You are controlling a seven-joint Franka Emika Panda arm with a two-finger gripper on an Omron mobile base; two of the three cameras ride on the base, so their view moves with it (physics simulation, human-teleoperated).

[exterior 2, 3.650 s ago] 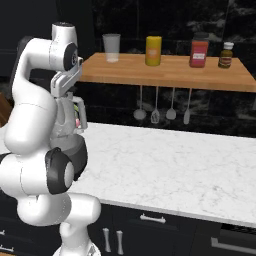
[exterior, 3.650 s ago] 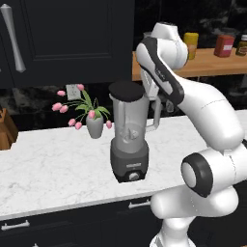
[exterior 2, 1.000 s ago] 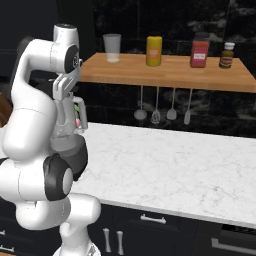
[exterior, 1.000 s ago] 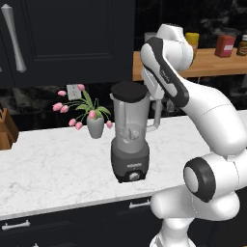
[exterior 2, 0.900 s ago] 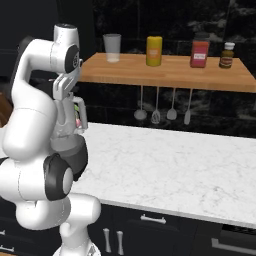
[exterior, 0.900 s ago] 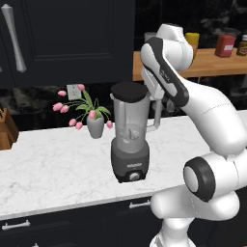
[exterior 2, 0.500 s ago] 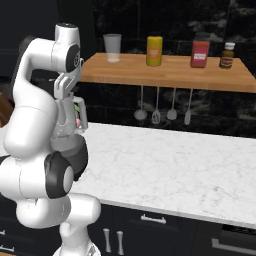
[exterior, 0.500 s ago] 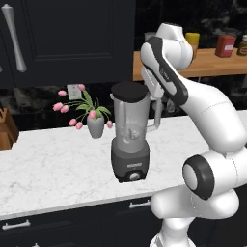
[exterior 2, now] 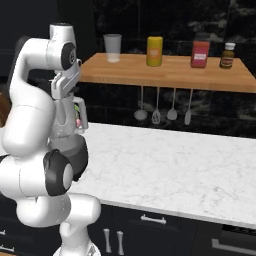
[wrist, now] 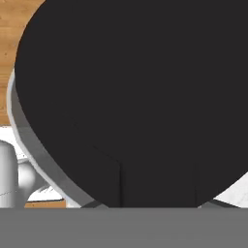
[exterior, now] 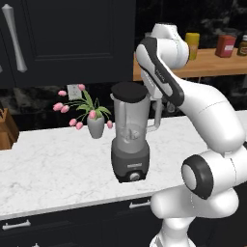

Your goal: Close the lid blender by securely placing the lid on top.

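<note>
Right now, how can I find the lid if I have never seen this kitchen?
Look at the white marble counter under the dark cabinets. A blender stands on it, to the right of a small vase of pink flowers. The lid is the flat black disc on top of the blender's translucent grey jar, the only black round thing there.
</note>
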